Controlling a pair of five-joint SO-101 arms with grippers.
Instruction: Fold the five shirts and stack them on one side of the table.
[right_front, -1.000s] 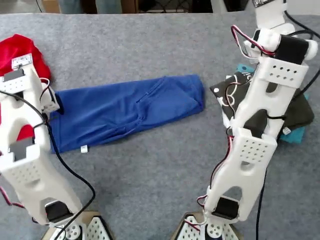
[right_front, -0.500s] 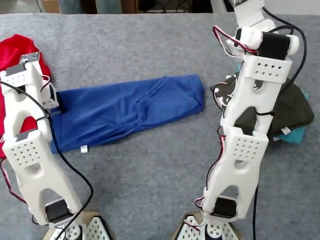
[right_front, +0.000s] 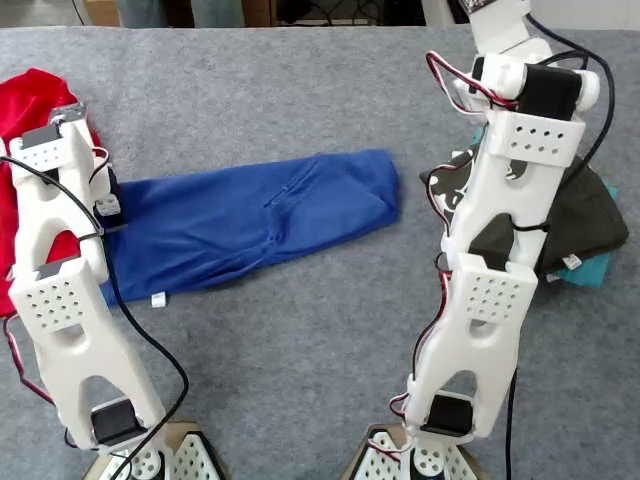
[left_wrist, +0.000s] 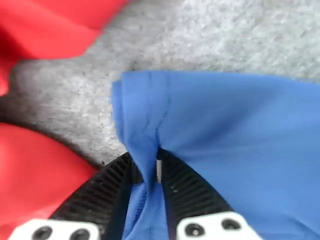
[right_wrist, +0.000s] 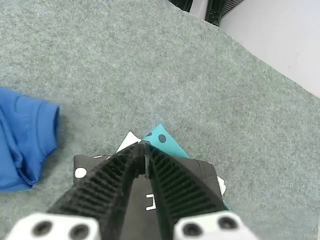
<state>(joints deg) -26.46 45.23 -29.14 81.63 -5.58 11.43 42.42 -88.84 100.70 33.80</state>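
High view: the blue shirt (right_front: 260, 225) lies as a long, narrow band across the middle of the grey bench (right_front: 300, 370), slanting a little, with a small white tag at its near edge. In the left wrist view, the left gripper (left_wrist: 150, 172) is clenched on a pinched ridge of the blue fabric at the shirt's end. Just beside that end lies a crumpled red shirt (right_front: 35, 100), partly under the left arm. Well apart, on the other side of the bench, sits a stack of folded shirts (right_front: 590, 220): a dark olive one with white print on top of a teal one. The right gripper (right_wrist: 146, 160) hangs over that stack, fingers pressed together with nothing between them.
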